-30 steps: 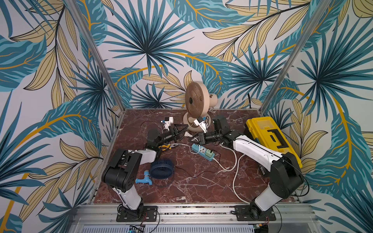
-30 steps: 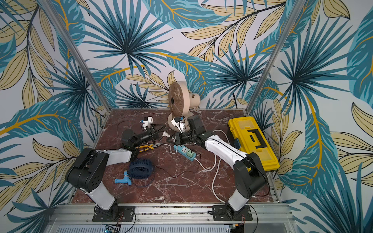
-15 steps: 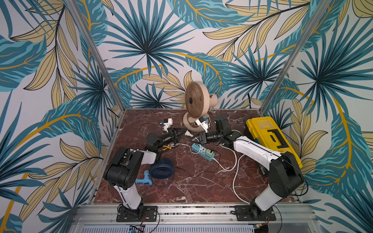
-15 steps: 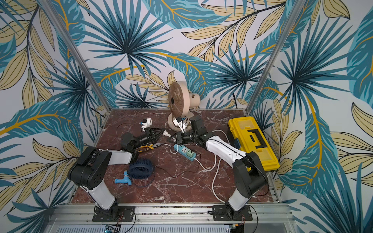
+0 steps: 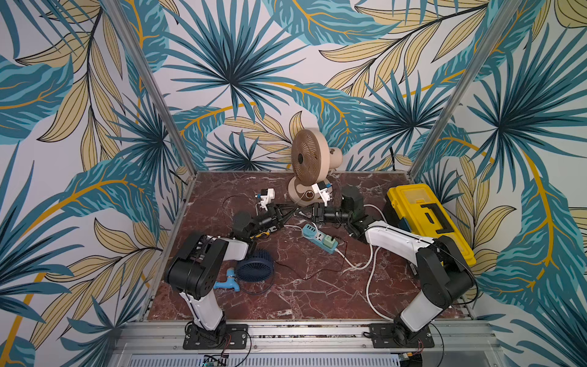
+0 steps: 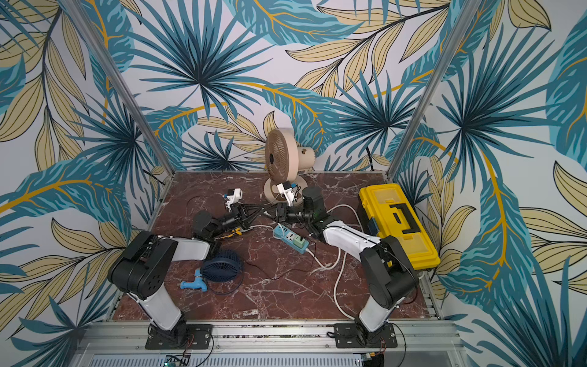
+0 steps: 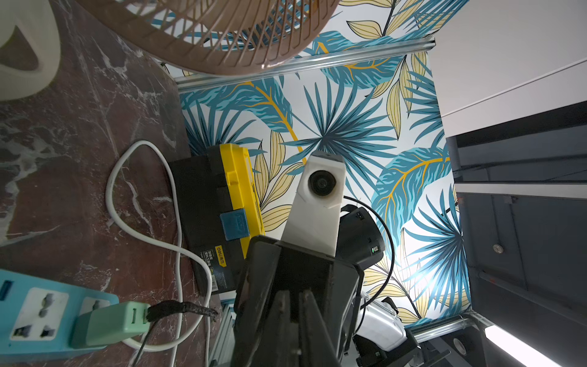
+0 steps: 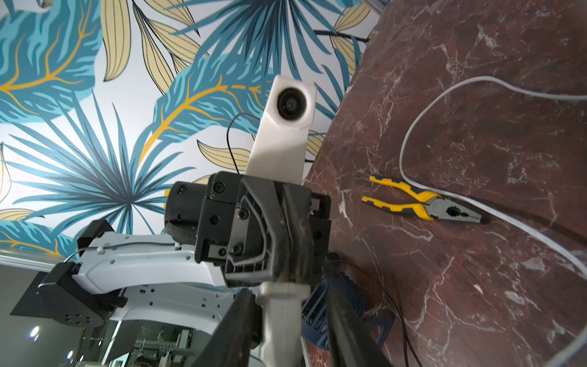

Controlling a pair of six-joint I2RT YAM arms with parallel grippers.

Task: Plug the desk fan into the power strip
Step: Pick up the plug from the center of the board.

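The beige desk fan stands at the back of the marble table. In front of its base the two grippers meet tip to tip. My left gripper is shut on the head of the fan's white plug. My right gripper is open, with a finger on each side of that plug. The light-blue power strip lies just in front of them, with a green adapter in one socket. The left wrist view hides the plug.
A yellow toolbox sits at the right edge. Yellow-handled pliers lie by the left arm. A small dark-blue fan and a blue tap lie front left. The strip's thick white cord loops towards the front right.
The left gripper has closed on the plug. The right gripper, shut on it a second ago, has opened its jaws around it.
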